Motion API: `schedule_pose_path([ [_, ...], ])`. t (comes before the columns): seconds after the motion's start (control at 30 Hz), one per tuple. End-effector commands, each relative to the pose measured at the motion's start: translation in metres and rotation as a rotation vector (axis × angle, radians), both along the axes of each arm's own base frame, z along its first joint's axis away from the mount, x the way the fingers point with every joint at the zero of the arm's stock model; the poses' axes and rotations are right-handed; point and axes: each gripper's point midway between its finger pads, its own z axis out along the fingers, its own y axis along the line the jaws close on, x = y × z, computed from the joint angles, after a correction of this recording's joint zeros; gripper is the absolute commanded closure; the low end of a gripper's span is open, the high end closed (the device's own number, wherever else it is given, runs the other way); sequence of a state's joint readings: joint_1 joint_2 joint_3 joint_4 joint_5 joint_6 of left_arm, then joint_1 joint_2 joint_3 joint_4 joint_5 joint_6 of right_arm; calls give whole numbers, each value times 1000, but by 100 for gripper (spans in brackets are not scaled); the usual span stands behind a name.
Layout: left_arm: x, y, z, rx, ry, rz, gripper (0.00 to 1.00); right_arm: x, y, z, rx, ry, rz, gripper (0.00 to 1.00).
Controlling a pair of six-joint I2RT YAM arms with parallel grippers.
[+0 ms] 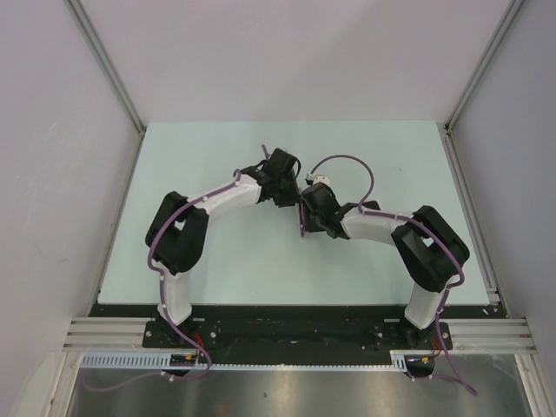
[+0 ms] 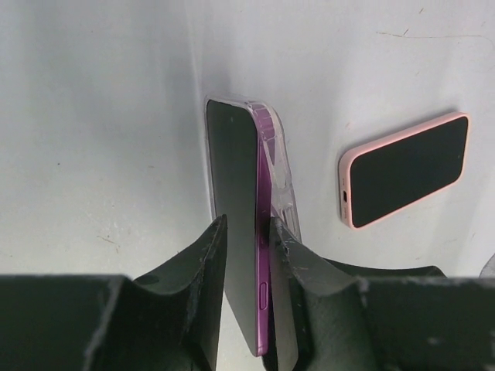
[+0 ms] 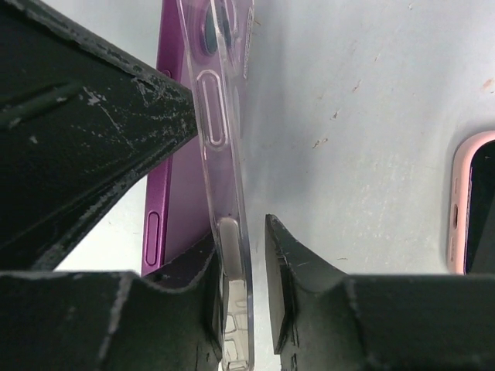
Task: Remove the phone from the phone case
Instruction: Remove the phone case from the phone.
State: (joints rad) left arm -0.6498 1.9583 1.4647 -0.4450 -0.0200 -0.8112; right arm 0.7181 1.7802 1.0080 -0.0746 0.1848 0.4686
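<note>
A purple phone [image 2: 236, 201] stands on edge, partly out of its clear case [image 2: 282, 178]. My left gripper [image 2: 247, 224] is part open around the phone, one finger by the dark screen and one by the purple back, inside the peeled-away case. In the right wrist view the clear case [image 3: 224, 154] runs between the jaws of my right gripper [image 3: 240, 232]. Its left finger sits between the phone [image 3: 174, 193] and the case. Its right finger stands a small gap off the case's outer face. In the top view both grippers [image 1: 291, 187] [image 1: 306, 204] meet mid-table.
A second phone in a pink case [image 2: 404, 170] lies flat, screen up, on the pale table, to the right of the purple phone. It also shows at the right edge of the right wrist view [image 3: 473, 205]. Grey walls enclose the table [image 1: 217, 269] on three sides.
</note>
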Motion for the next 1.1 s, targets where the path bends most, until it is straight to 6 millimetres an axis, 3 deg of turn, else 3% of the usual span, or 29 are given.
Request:
schedule_pose_path([
  [0.0, -43, 49, -74, 284, 148, -27, 69, 25, 15, 16, 108, -57, -57, 68],
  [0.13, -47, 49, -77, 282, 158, -42, 70, 35, 18, 5, 103, -50, -76, 65],
  [0.2, -48, 53, -77, 294, 154, -39, 71, 36, 18, -1, 103, -40, -84, 69],
  [0.23, -49, 55, -75, 300, 148, -42, 71, 36, 17, -4, 98, -35, -86, 75],
  [0.27, -51, 59, -76, 309, 148, -44, 71, 35, 15, -10, 90, -25, -91, 94],
  [0.3, -51, 62, -75, 322, 139, -49, 71, 35, 14, -11, 83, -23, -91, 100],
  [0.5, -59, 81, -76, 392, 137, -70, 72, 35, 7, -16, 50, -17, -91, 100],
  [0.63, -61, 90, -73, 439, 135, -84, 72, 37, 2, -11, 53, -20, -100, 70],
  [0.77, -63, 101, -67, 490, 128, -102, 76, 40, 0, -4, 62, -30, -107, 66],
  [0.8, -63, 101, -66, 490, 124, -107, 79, 42, 0, 0, 70, -39, -111, 68],
  [0.87, -63, 101, -65, 485, 125, -117, 80, 43, 1, 4, 77, -47, -111, 93],
  [0.9, -64, 99, -65, 480, 128, -126, 82, 45, 2, 8, 83, -54, -115, 100],
  [1.07, -59, 114, -63, 602, 118, -140, 86, 47, 4, 26, 104, -89, -117, 100],
])
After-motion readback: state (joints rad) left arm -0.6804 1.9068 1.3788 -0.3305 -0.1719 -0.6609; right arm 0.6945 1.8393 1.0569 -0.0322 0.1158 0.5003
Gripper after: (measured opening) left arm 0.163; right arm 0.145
